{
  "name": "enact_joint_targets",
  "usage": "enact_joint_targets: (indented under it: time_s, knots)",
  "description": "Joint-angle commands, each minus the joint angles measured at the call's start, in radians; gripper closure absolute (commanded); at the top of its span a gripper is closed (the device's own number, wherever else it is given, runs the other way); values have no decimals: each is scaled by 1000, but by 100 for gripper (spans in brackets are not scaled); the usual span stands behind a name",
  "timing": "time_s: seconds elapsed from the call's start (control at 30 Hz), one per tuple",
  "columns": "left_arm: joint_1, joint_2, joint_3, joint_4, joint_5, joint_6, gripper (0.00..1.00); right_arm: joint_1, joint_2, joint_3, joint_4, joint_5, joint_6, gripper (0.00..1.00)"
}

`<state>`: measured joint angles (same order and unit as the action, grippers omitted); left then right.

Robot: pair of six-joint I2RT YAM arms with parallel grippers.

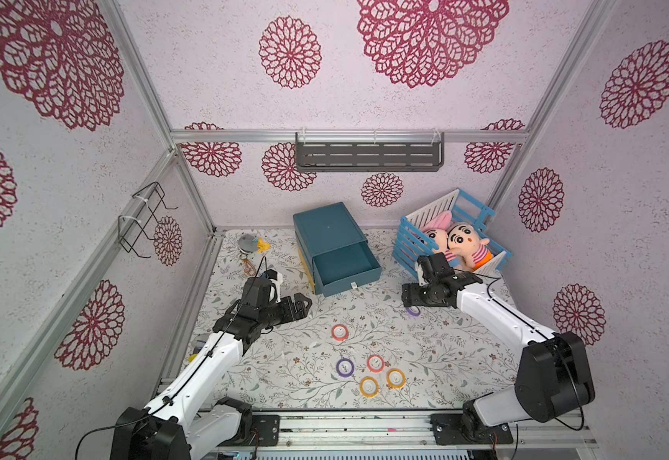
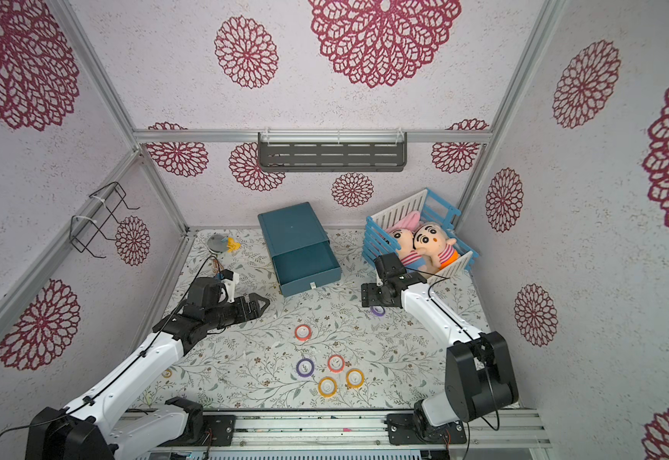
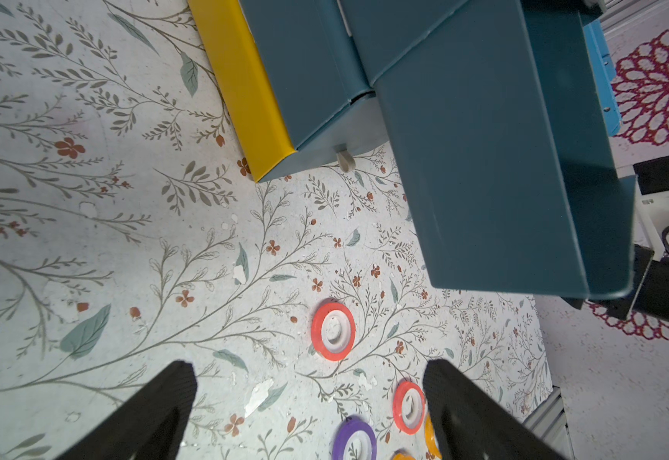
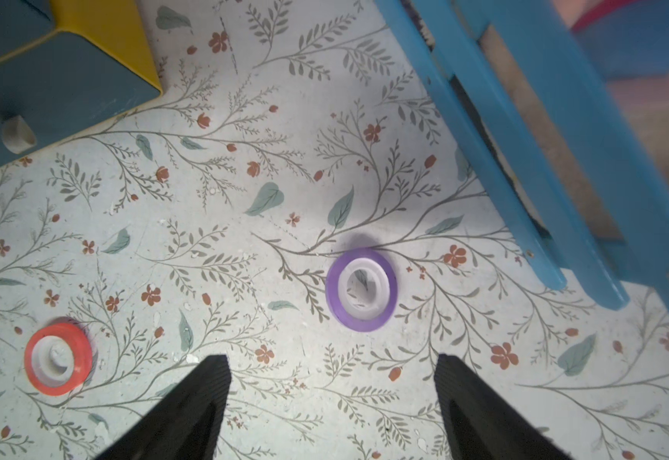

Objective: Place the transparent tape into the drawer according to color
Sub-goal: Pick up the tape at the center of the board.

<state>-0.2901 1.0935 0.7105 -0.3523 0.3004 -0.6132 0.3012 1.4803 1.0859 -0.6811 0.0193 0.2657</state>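
Note:
Several small tape rolls lie flat on the floral mat: a red one (image 1: 340, 332) alone, then a purple (image 1: 344, 367), a red (image 1: 375, 363) and two yellow-orange ones (image 1: 395, 378) clustered near the front. A second purple tape (image 4: 361, 289) lies just beyond my right gripper (image 4: 333, 360), which is open and empty above the mat. The teal drawer box (image 1: 326, 227) stands at the back, its top drawer (image 1: 360, 278) pulled out and holding nothing. My left gripper (image 3: 311, 370) is open and empty, left of the drawer, with the lone red tape (image 3: 332, 330) ahead of it.
A blue and white crate (image 1: 406, 243) with two plush dolls stands at the back right, close behind the right wrist. A grey and yellow toy (image 1: 250, 243) lies at the back left. The box has a yellow side (image 3: 245, 91).

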Motion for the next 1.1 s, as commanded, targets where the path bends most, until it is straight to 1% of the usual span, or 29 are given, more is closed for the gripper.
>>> enact_joint_targets:
  time_s: [0.0, 0.3, 0.77, 0.93, 1.07]
  knots:
    - [-9, -5, -10, 21, -1, 16, 3, 1, 17, 26, 71, -11, 33, 13]
    - [-8, 4, -2, 21, 0, 17, 3, 1, 118, -11, 158, -42, 44, 13]
    - [-9, 6, -3, 19, -3, 17, 3, 0, 246, -40, 244, -77, 48, 13]
    - [-9, 9, 0, 15, -3, 19, 3, 1, 268, -47, 249, -86, 44, 14]
    - [-9, 8, 1, 12, -4, 20, 3, 12, 265, -86, 242, -93, 41, 14]
